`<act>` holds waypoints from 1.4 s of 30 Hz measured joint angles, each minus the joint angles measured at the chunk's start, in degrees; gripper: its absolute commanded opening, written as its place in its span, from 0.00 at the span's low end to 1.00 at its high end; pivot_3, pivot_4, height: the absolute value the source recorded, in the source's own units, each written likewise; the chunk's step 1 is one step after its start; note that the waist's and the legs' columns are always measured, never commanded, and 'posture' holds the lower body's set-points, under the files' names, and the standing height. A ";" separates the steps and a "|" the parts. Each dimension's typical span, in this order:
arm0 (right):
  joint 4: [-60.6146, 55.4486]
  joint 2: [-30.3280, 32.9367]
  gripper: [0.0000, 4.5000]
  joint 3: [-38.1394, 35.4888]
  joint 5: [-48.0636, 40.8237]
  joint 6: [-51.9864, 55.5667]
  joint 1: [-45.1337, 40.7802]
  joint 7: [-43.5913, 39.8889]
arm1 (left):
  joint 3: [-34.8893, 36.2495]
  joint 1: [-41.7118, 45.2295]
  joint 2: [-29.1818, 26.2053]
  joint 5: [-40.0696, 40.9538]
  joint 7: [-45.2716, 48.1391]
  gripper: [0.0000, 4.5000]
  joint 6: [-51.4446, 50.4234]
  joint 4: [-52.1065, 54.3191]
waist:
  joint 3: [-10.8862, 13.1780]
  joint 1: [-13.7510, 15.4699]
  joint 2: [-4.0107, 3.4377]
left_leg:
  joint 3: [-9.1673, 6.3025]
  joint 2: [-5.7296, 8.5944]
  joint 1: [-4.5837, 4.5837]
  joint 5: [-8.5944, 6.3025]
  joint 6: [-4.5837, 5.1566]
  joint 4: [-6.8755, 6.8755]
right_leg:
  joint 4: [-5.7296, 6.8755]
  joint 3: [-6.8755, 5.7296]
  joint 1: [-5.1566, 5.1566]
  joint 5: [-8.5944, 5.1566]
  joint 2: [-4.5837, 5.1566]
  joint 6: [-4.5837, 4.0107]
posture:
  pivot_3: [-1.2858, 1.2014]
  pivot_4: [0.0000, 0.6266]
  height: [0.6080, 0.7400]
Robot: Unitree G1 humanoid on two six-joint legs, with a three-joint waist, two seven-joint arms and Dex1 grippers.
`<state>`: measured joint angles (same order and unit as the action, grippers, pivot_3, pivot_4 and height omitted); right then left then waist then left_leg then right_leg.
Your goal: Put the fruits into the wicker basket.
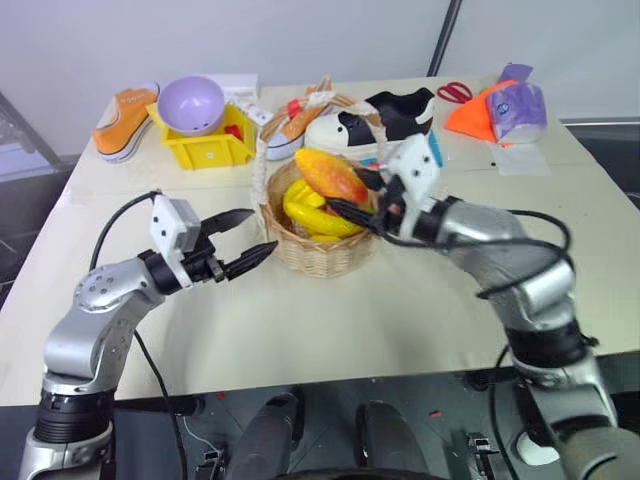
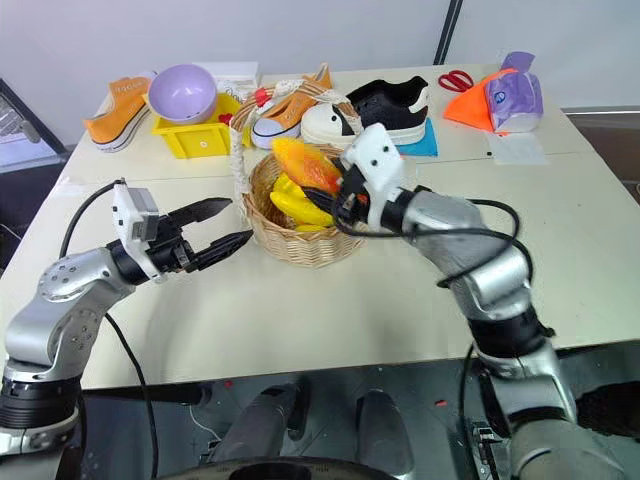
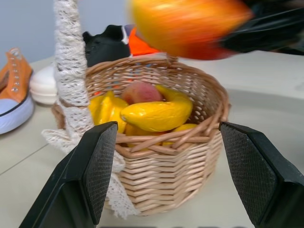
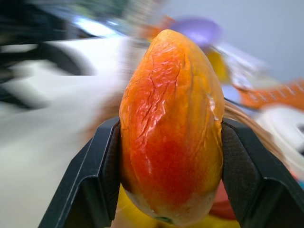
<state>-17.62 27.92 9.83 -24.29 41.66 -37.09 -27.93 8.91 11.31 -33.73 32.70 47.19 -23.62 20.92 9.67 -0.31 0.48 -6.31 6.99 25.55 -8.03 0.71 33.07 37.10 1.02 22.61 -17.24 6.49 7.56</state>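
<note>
On the left side of the table (image 1: 300,330), the left pincer (image 1: 245,240) is held level just beside the wicker basket (image 1: 320,250), its two black fingers spread wide with nothing between them, pointed at the basket's near wall. In the basket itself, several fruits are already seen lying: a yellow banana (image 3: 156,115) across the top, a pink peach (image 3: 141,91) behind it, and further yellow pieces (image 3: 105,109) beneath, which cannot be told apart with certainty. Directly above the basket's opening, a red-yellow mango (image 4: 171,128) is carried by the right pincer (image 1: 352,192), whose fingers are pressed against the fruit's two sides; the mango is not yet inside and is not touching the fruits below. The task is therefore judged to be nearly finished, with the release of the mango over the basket as the step in hand. Along the far edge of the table, an orange sneaker (image 1: 125,120), a purple bowl (image 1: 192,103) in a yellow bin (image 1: 210,150) and other shoes are seen, but no loose fruit can be made out among them.
</note>
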 measured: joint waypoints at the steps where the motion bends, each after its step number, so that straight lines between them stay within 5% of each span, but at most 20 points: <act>1: 0.76 -0.23 0.83 1.34 1.20 -0.15 -0.08 -0.23 | -0.25 0.00 0.05 0.00 -0.13 0.82 0.05 0.06 | 0.00 0.04 0.00 | 0.00 0.02 0.00 0.01 0.02 -0.01 | 0.00 0.00 0.00 0.01 0.01 0.02 | 0.52 0.24 1.00; 3: 1.47 -0.57 0.99 2.92 2.41 -0.74 -0.03 -0.77 | -0.46 0.00 0.14 -0.01 -0.36 0.82 0.06 0.08 | 0.01 -0.12 0.00 | 0.01 0.03 0.01 0.01 0.02 -0.02 | 0.00 0.01 0.01 0.03 0.02 0.05 | 0.52 0.24 1.00; 7: -3.30 3.85 0.99 1.21 3.75 -5.73 3.71 -4.75 | -1.62 -0.62 0.22 -0.02 -0.83 0.82 0.02 1.37 | 0.00 0.13 0.00 | 0.00 0.04 -0.02 -0.05 -0.06 0.01 | 0.00 -0.01 -0.04 0.03 0.02 0.05 | 0.52 0.24 1.00; 13: -9.45 9.43 0.99 -10.63 -1.38 -5.35 12.24 -8.98 | -2.37 -0.14 1.51 0.34 -1.24 0.82 0.09 1.72 | 0.00 0.58 0.00 | 0.01 0.01 -0.12 -0.06 -0.06 0.03 | 0.01 0.05 -0.17 -0.08 0.01 -0.16 | 0.52 0.24 1.00; 22: 6.37 -3.48 0.99 -10.53 4.34 -9.88 4.06 1.85 | -5.00 5.07 8.66 2.38 -3.92 0.82 0.40 2.31 | 0.01 0.02 0.00 | 0.01 0.01 -0.12 0.07 0.02 0.03 | 0.10 0.04 -0.20 0.04 -0.05 0.04 | 0.52 0.24 1.00; 26: 15.69 -6.11 0.69 -10.89 5.88 -13.86 0.53 3.03 | -5.99 4.81 8.91 2.18 -4.02 0.82 0.40 2.40 | 0.01 -0.17 0.00 | 0.00 0.03 -0.12 0.07 0.02 0.02 | 0.10 0.00 -0.18 0.05 -0.07 0.06 | 0.52 0.24 1.00; 32: 17.78 -6.74 0.01 -12.44 5.57 -14.67 0.53 2.84 | -6.05 3.48 8.91 1.68 -5.05 0.82 0.40 3.63 | 0.01 -0.34 0.00 | -0.01 0.03 -0.12 0.07 0.02 0.02 | 0.18 0.03 -0.17 0.05 -0.08 0.06 | 0.52 0.24 1.00; 38: 14.16 -4.91 0.00 -16.37 7.20 -17.08 3.36 6.09 | -7.16 3.07 9.11 1.52 -5.82 0.82 0.40 3.99 | 0.02 0.01 -0.02 | -0.02 0.06 -0.11 0.06 0.01 0.03 | 0.17 0.04 -0.07 0.05 -0.05 0.05 | 0.52 0.24 1.00; 42: 14.26 1.37 0.00 -26.45 8.40 -18.11 7.47 10.49 | -7.95 3.38 9.37 1.43 -5.89 0.82 0.50 3.77 | 0.02 1.29 -0.02 | 0.00 0.10 -0.09 0.02 -0.07 0.06 | 0.12 0.03 -0.11 0.03 -0.01 0.03 | 0.52 0.24 1.00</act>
<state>-3.37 29.29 -16.63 -15.89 23.55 -29.62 -17.43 0.96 14.69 -24.36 34.13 41.29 -23.12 24.70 9.69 0.98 0.45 -6.32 7.08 25.45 -8.01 0.64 33.13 37.22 1.05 22.51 -17.21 6.48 7.59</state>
